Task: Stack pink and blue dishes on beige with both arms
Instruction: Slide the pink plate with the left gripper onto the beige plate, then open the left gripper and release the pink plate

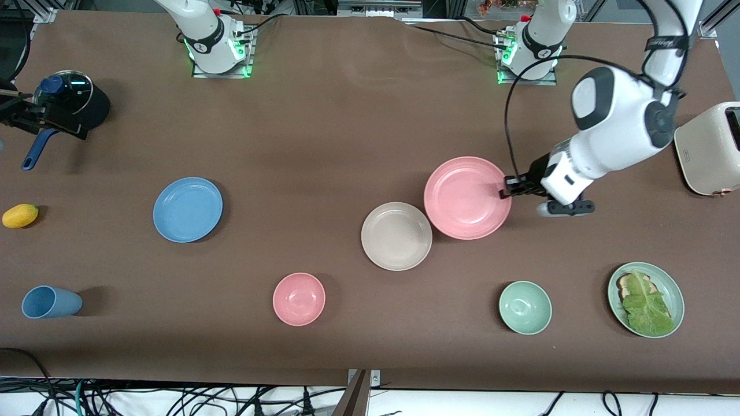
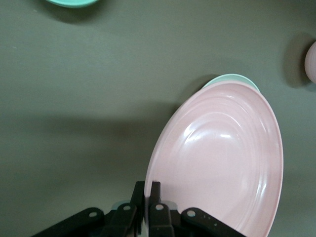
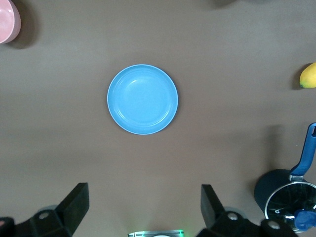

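Just beside the beige plate (image 1: 396, 237), the pink plate (image 1: 466, 197) sits clamped in left fingers (image 2: 154, 195); right fingers (image 3: 74, 202) apart.

- The white toaster (image 1: 710, 148) at the table's edge at the left arm's end is cut off by the front view's border.
- The round pink plate (image 2: 222, 158) hides most of a pale green dish (image 2: 236, 78) in the left wrist view.
- The dark pot with a glass lid (image 3: 289, 196) is partly cropped in the right wrist view.
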